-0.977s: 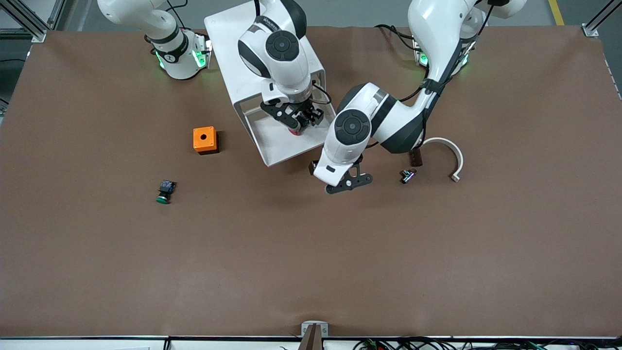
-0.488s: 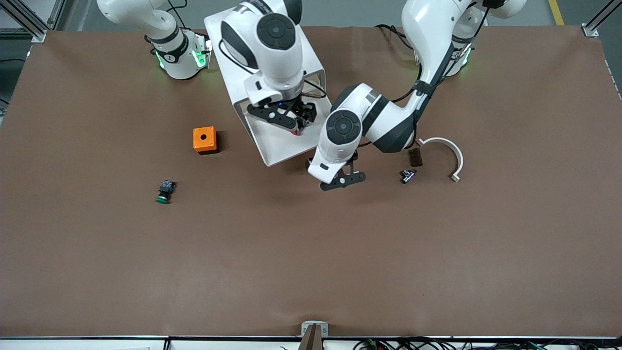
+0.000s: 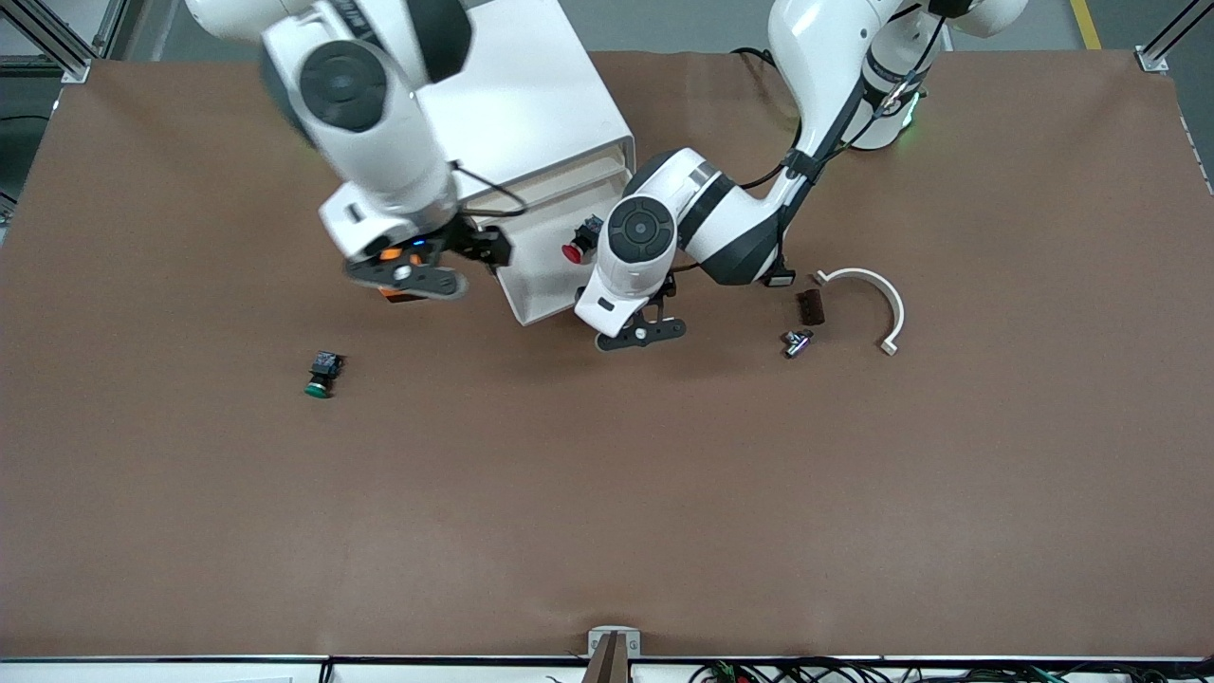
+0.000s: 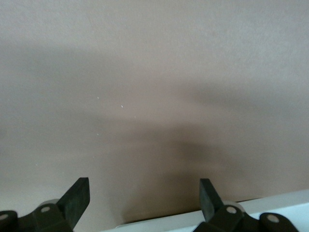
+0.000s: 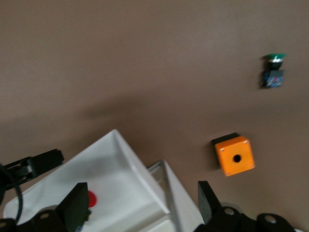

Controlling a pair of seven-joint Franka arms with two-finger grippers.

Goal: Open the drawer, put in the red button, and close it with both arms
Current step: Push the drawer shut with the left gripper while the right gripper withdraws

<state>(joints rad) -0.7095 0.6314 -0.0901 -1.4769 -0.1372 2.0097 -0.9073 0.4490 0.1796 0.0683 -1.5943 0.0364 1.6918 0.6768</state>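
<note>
Red button lies in the drawer; both grippers apparently open, empty.

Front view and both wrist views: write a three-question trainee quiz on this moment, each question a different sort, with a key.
1. True or false: the red button lies in the open drawer.
2. Which capped button lies on the table, outside the cabinet? A) red B) green C) yellow
3. Fill in: the right gripper hangs over the orange ____.

Key:
1. True. The left gripper hangs open just off the drawer's front edge.
2. B, the green button.
3. Box: the orange box. The right gripper's fingers are spread and hold nothing.
</note>
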